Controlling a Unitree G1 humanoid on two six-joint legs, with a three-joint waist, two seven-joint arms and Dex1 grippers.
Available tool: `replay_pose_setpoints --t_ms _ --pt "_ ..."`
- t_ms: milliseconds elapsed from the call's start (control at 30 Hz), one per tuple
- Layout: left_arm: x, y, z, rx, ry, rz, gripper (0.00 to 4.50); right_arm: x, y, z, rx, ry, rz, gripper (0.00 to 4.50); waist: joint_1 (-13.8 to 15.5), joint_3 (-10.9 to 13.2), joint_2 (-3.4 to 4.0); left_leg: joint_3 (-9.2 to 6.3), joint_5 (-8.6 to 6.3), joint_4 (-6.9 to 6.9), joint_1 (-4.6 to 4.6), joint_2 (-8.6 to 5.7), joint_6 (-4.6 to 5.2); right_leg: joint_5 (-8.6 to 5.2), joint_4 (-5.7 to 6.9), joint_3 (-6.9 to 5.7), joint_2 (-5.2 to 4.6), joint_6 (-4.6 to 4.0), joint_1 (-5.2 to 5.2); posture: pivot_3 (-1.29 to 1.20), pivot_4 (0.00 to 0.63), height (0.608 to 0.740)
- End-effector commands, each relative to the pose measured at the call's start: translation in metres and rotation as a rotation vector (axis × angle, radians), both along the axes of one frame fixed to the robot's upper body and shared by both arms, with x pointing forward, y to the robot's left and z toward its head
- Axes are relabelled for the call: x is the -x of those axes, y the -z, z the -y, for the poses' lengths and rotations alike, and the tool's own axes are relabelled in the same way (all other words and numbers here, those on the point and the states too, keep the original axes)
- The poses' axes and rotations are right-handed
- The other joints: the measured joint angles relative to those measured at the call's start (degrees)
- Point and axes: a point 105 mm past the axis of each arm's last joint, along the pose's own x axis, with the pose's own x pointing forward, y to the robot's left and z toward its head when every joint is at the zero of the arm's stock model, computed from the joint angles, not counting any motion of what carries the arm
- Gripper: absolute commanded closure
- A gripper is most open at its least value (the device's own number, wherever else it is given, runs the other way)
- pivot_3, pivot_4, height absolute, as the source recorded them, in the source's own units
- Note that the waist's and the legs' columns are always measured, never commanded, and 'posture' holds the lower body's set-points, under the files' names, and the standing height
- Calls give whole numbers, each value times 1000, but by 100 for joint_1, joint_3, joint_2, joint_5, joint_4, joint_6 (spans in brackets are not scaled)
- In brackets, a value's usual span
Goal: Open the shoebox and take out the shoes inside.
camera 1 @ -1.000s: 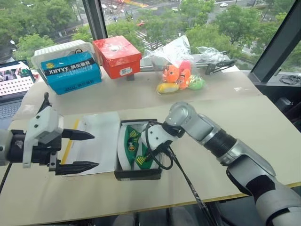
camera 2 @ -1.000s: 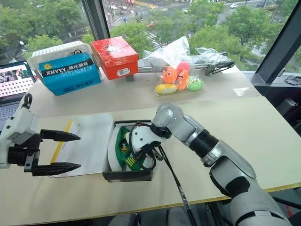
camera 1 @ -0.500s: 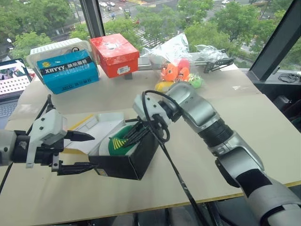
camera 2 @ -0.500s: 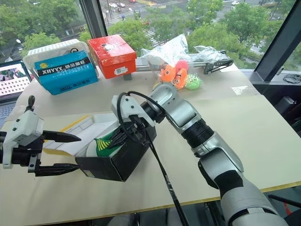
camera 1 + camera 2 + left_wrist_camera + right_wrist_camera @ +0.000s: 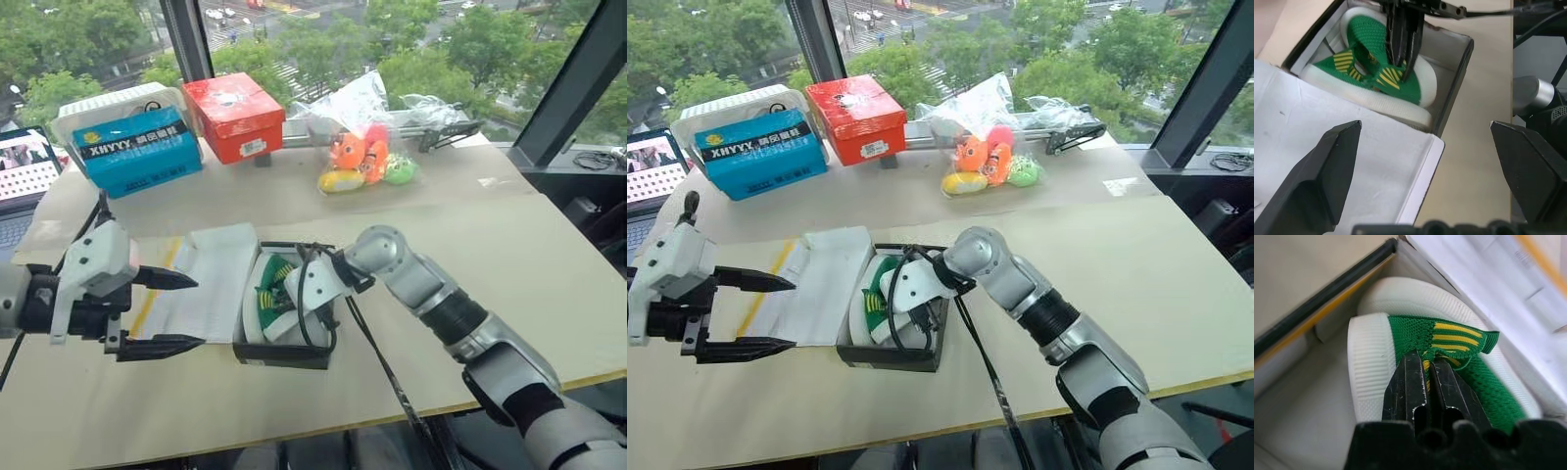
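Right wrist view: right claw (image 5: 1422,369) clenched on the green shoes (image 5: 1459,357); left wrist view: left claw (image 5: 165,311) wide apart, empty.

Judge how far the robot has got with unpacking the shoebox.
Done: the shoebox lies open, its lid folded flat. In hand: the right gripper is shut on a green shoe inside the box. Left: both shoes remain inside; the left gripper waits open.
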Motion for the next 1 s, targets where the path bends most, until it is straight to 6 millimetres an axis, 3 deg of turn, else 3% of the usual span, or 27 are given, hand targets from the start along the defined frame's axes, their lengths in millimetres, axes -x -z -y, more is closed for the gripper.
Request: replay_pose_setpoints --t_ms 33,267,433,533,733,867,967,1000 --pt "-2 -7 -1 -12 4 19 0 6 -34 0 -104 8 -87 4493 1 0 0 0 0 0 1 2 0 1 -1 0 2 -1 2 0 150 740" --pt "-5 -6 1 -6 18 18 0 6 -96 7 -325 30 -306 4493 24 2 0 -1 -3 -1 -20 4 3 1 -11 -2 1 -1 -15 0 150 740" --pt "-3 -6 3 -2 24 10 0 34 -133 12 -452 -55 -454 4493 51 3 1 -1 -3 -1 -54 8 3 1 -10 -4 -3 -2 -45 0 150 740" --pt "-2 -6 2 0 20 7 0 45 -175 30 -600 -92 -568 4493 53 3 1 -1 -2 -1 -72 5 2 2 -10 -4 -7 -1 -59 0 150 740" --pt "-6 -5 2 3 30 6 0 26 -228 72 -889 17 -597 4493 63 5 3 -1 -2 -1 -58 6 2 3 -10 -4 -7 -1 -48 0 150 740" --pt "-10 -5 3 2 47 4 0 15 -239 94 -987 123 -548 4493 60 5 4 0 -1 -1 -50 3 3 3 -11 -3 -8 -1 -38 0 150 740" --pt "-12 -6 3 2 54 6 0 6 -240 110 -975 252 -410 4493 56 7 7 1 -2 -2 -61 4 3 3 -8 -3 -6 -1 -49 0 150 740" --pt "-12 -7 4 1 58 5 0 -9 -232 125 -929 402 -278 4493 54 7 7 1 -2 -2 -70 3 3 3 -9 -4 -6 -1 -55 0 150 740"
